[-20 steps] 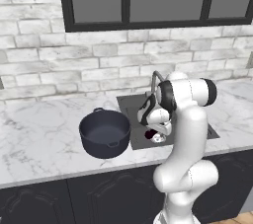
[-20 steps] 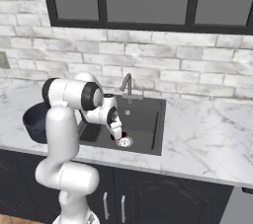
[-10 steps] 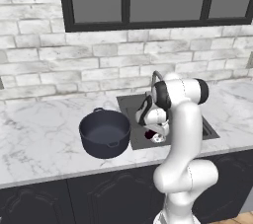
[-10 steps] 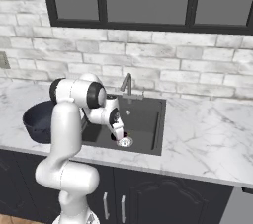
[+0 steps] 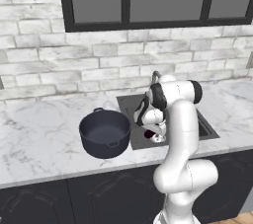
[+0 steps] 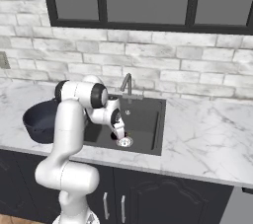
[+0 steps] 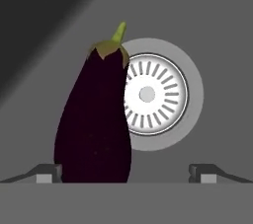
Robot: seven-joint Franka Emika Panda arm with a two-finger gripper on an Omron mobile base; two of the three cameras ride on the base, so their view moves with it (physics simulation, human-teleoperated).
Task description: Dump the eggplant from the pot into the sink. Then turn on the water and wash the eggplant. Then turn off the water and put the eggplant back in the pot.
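Left base view: a marble table is seen running below a white brick wall and a dark-framed window, with dark cabinets beneath. The sink is recessed into the table, and much of it is hidden in this view by the white arm, which bends down into the basin. The pot is seen upright on the table just left of the sink, near the front edge; its inside appears bare. The faucet is seen in the right base view at the far rim of the sink, its spout curving toward the basin.

The gripper is lowered into the sink, just above the round silver drain at the near side of the basin. A dark red patch at the hand marks the eggplant in the left base view.

In the hand view the eggplant is shown lengthwise, its long axis running away from the hand, its green stem end pointing away and overlapping the left edge of the drain. The jaws are spread wide, one tip at either side of the view's bottom. The eggplant's near end lies beside the left fingertip; whether it is touched cannot be told. The right tip is well apart from it.
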